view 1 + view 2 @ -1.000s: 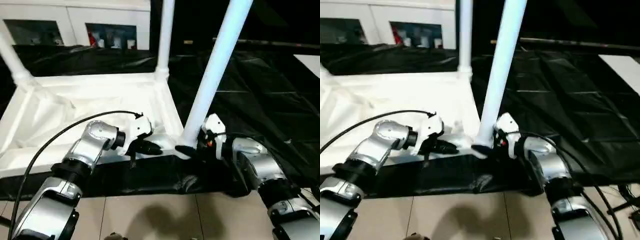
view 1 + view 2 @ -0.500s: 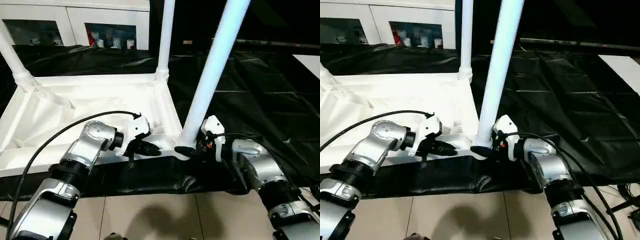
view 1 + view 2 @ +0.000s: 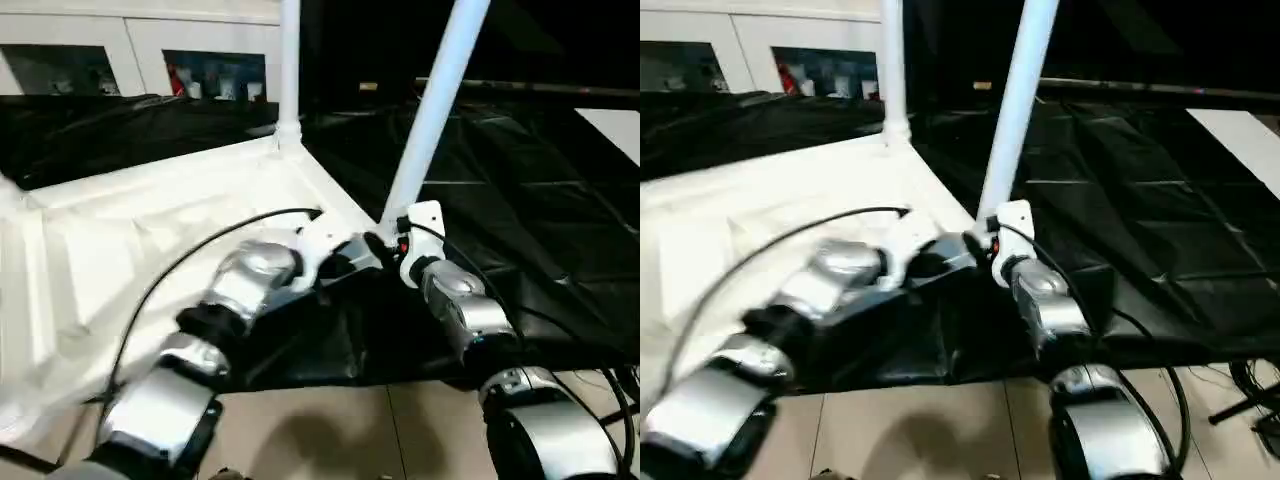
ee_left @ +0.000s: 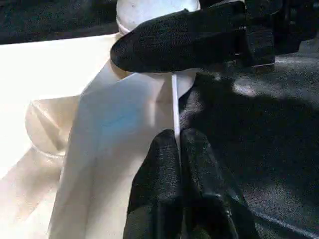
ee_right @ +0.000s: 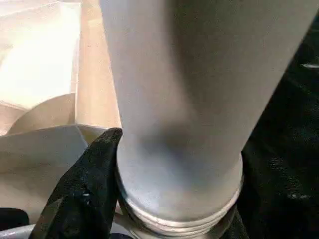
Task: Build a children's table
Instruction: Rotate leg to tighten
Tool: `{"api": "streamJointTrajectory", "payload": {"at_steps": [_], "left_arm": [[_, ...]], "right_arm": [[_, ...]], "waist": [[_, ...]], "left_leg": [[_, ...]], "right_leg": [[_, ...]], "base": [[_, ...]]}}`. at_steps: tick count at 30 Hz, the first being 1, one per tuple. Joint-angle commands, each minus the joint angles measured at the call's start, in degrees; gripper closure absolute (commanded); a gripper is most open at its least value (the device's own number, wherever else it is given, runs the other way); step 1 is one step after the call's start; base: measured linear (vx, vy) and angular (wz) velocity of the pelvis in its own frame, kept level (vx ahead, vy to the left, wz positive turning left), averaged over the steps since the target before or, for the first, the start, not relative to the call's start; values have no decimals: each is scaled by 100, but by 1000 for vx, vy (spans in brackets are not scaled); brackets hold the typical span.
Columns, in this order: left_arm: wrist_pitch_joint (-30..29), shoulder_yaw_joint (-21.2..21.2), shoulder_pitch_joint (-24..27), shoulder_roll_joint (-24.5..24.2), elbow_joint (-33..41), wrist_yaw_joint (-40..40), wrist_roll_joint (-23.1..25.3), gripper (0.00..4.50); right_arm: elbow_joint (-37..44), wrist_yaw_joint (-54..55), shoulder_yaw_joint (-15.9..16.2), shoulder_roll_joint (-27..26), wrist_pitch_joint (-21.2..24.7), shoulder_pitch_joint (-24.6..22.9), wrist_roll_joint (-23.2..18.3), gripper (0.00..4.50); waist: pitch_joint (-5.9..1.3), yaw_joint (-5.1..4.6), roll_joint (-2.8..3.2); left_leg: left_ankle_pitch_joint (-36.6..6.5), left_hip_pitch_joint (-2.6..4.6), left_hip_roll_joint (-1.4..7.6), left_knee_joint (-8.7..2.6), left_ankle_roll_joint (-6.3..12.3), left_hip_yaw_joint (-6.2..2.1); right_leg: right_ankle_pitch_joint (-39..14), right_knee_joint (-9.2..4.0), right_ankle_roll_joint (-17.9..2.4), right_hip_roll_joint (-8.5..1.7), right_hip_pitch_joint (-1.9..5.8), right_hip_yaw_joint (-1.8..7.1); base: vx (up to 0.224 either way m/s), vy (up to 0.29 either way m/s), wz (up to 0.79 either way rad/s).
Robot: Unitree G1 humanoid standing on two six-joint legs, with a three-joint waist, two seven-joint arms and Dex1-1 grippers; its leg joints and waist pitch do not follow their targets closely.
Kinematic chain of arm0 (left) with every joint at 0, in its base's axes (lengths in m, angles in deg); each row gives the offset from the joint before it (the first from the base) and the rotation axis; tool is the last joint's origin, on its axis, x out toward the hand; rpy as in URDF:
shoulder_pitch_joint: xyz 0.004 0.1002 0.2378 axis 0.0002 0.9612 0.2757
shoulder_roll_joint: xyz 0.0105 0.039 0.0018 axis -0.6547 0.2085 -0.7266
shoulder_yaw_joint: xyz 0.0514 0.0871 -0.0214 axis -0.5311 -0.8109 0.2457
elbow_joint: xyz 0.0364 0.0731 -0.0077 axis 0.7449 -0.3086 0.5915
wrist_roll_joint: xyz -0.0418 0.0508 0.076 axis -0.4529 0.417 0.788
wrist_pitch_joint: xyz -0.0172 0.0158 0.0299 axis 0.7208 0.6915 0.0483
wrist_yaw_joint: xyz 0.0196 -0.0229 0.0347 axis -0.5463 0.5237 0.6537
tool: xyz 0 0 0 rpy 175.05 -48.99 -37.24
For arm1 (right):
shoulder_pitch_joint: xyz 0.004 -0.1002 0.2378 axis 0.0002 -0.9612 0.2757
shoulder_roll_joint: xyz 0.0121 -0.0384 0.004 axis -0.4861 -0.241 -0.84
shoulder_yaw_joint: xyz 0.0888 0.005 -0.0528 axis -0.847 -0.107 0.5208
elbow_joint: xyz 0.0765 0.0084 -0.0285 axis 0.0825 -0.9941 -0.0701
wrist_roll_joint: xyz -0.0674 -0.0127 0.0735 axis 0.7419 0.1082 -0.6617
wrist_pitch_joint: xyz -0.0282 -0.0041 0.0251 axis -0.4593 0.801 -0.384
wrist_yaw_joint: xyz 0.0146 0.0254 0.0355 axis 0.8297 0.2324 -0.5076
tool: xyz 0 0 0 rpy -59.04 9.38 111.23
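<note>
The white tabletop lies upside down on a black sheet. One white leg stands upright in its far corner socket. A second leg rises at a lean from the near right corner. My right gripper is shut round this leg's base, and one black finger presses against the tube just above its ringed collar. My left gripper sits close beside it, fingers shut on the thin edge of the tabletop's rim. In the left wrist view, a right finger wraps across the leg's foot.
A black sheet covers the work surface to the right and behind. A white cabinet with glass doors stands at the back. Tiled floor shows below the near edge. A black cable arcs over my left forearm.
The tabletop has shifted and turned with its legs. My right fingers have narrowed onto the leg's base. Both forearms now reach further forward towards the near right corner.
</note>
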Motion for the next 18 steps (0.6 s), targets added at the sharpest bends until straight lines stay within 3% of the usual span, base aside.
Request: {"api": "streamJointTrajectory", "payload": {"at_steps": [1,5,8,9,12,14,15,18], "left_arm": [[66,80,40,99,-192,-211,-8,450],[208,78,81,-49,-171,53,-55,450],[254,71,137,-155,-137,249,-75,450],[452,52,263,-352,-32,647,-139,450],[561,55,379,-519,91,1022,-229,450],[690,41,476,-640,224,1384,-326,450],[670,-16,661,-918,551,2094,-498,450],[594,-70,745,-1105,725,2426,-550,450]], "right_arm": [[-167,-191,41,-110,17,-38,31,107],[-100,-527,95,-39,-260,-12,33,75],[-6,-839,161,85,-429,-74,64,75],[341,-1445,230,313,-452,-284,-11,75],[658,-1954,306,526,-449,-480,-61,75],[836,-2240,349,669,-444,-595,-77,75],[1190,-2790,436,965,-399,-803,-140,75],[1394,-3131,495,1145,-344,-911,-187,75]], "waist": [[-359,3,-45],[-362,12,-40],[-363,13,-49],[-364,10,-39],[-367,20,-53],[-364,9,-43],[-354,6,-31],[-351,3,-3]], "left_leg": [[-1104,49,132,-369,224,-62],[-1112,47,137,-369,262,-65],[-1047,38,135,-364,303,-62],[-1018,32,135,-359,326,-61],[-934,6,137,-355,476,-70],[-945,13,141,-356,489,-74],[-1017,26,150,-361,472,-74],[-1078,43,168,-366,477,-65]], "right_leg": [[-921,-485,-1181,-295,251,251],[-971,-489,-1182,-300,251,251],[-855,-475,-1214,-298,262,245],[-811,-469,-1240,-303,265,249],[-617,-454,-1233,-299,298,243],[-645,-462,-1264,-300,292,242],[-733,-470,-1302,-295,286,243],[-707,-452,-1392,-285,254,253]], "base": [[0,0,0],[0,0,0],[0,0,0],[0,0,0],[0,0,0],[0,0,0],[0,0,0],[0,0,0]]}}
